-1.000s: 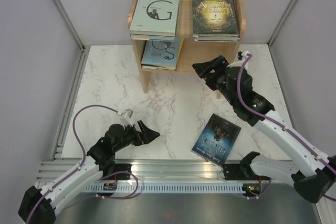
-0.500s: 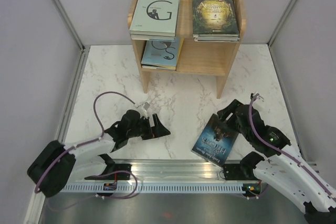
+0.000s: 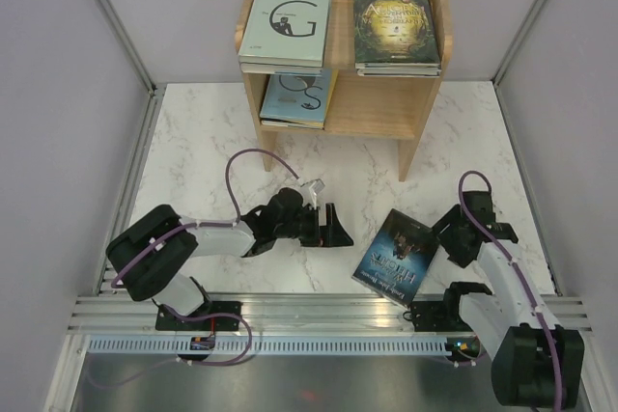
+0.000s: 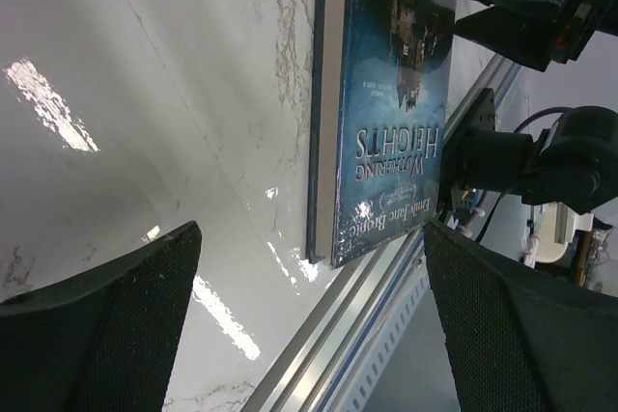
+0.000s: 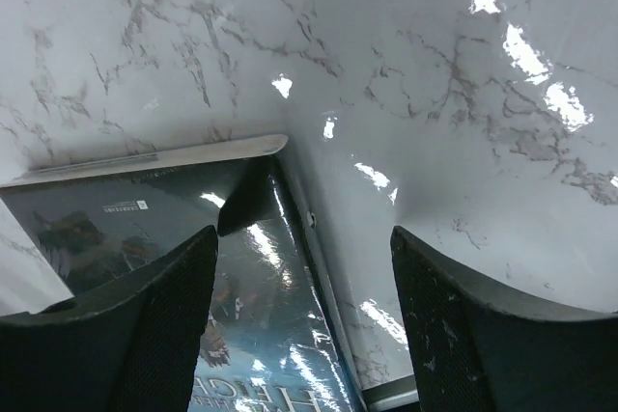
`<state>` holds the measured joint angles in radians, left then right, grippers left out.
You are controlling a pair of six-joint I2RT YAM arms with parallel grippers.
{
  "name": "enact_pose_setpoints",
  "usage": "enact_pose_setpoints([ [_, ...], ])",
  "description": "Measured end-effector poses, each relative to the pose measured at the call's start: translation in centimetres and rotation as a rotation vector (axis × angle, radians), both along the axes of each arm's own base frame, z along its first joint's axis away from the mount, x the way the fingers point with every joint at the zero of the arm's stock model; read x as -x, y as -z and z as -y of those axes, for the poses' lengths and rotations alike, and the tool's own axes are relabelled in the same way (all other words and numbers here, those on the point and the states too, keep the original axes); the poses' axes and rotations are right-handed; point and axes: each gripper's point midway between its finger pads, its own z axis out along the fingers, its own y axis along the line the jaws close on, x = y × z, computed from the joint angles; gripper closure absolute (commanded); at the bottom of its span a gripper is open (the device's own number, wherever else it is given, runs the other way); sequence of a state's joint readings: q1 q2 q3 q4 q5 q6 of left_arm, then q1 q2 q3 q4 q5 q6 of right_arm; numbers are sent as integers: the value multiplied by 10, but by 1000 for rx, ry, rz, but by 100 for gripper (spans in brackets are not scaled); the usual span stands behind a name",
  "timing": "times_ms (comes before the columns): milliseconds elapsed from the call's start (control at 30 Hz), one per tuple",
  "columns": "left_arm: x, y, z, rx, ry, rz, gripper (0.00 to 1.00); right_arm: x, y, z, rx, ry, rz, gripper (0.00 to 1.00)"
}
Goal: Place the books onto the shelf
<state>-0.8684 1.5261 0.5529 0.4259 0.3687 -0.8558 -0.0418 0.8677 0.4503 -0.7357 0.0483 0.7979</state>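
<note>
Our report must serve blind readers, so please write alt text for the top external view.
A blue book lies on the marble table between the open left gripper and the open right gripper. Behind stands a wooden shelf that holds other books.

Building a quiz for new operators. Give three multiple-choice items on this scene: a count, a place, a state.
1. Book covers showing on the shelf's top board: A one; B two; C four.
2. The Wuthering Heights book lies: A on the table; B on the lower tier; C under the shelf.
3. The left end effector is: A shut on a book; B open, empty; C shut, empty.
Key: 1 B, the pale green book and the dark green-gold book; 2 A, flat near the front edge; 3 B, fingers apart.
</note>
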Motion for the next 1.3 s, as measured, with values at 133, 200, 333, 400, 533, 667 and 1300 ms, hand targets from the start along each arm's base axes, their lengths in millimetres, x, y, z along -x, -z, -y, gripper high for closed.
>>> enact_pose_setpoints([
  [133, 3, 5, 1, -7, 7, -6, 3, 1, 6, -10, -78, -35, 6, 27],
  [200, 2, 3, 2, 2, 9, 1, 3, -1, 8, -20, -128, -58, 32, 29],
  [333, 3, 4, 1, 10, 8, 8, 3, -13, 6, -43, -241, -91, 168, 33],
  [400, 5, 6, -1, 6, 8, 4, 3, -14, 3, -61, -304, -126, 228, 33],
  [533, 7, 8, -4, 0, 4, 2, 3, -9, 1, -100, -396, -214, 266, 35],
  [667, 6, 7, -9, -3, -16, 14, 4, -3, 2, -147, -459, -320, 229, 35],
  [1300, 81, -3, -133, -188, -184, -88, 4, -69, -12, -370, -327, -763, 312, 22],
])
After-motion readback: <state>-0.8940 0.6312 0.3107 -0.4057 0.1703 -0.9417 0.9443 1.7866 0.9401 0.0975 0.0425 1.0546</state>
